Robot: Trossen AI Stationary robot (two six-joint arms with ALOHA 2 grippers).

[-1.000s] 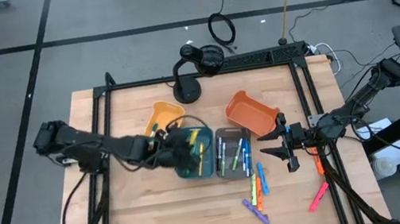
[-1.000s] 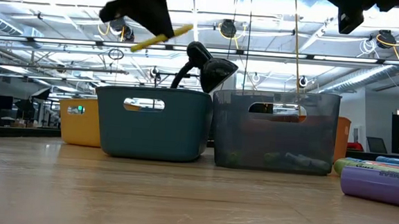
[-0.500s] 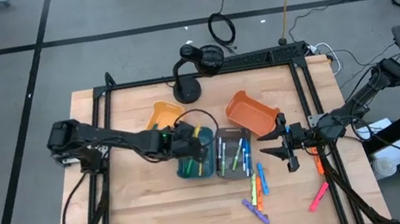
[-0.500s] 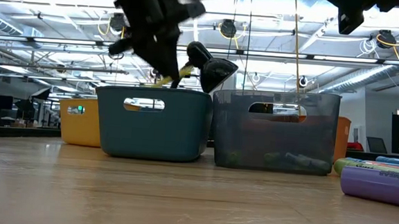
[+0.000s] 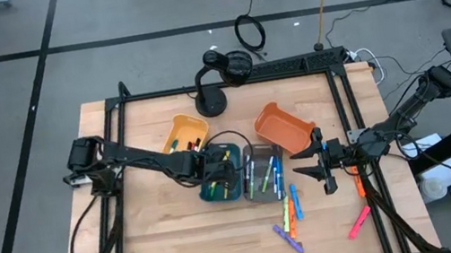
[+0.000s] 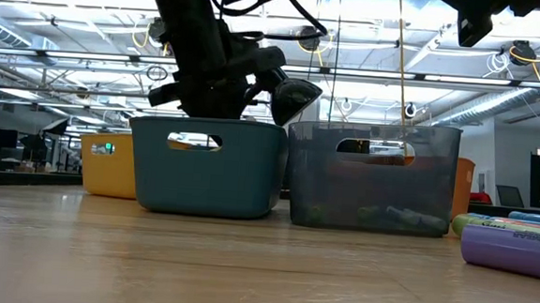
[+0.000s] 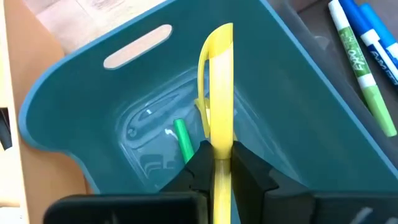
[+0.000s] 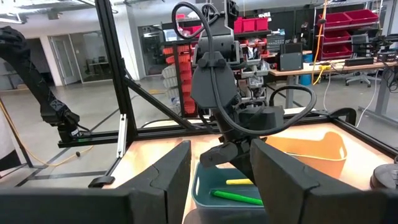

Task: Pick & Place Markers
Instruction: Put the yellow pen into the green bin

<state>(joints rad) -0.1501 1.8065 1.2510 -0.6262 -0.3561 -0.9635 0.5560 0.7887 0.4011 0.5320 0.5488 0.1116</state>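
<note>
our left gripper (image 7: 221, 163) pinches the yellow marker (image 7: 219, 99), its long axis pointing down into the teal bin (image 7: 292, 112); right gripper (image 5: 321, 168) waits spread.

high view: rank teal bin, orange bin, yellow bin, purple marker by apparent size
1. Orange bin and teal bin: look alike, and the left gripper covers part of the teal one, so no ranking.
2. Yellow bin, partly hidden by the arm.
3. Purple marker, clearly smallest.

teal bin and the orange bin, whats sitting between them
In the high view the grey bin, with several markers in it, stands between the teal bin and the orange bin. The low view shows grey beside teal, orange behind it.
</note>
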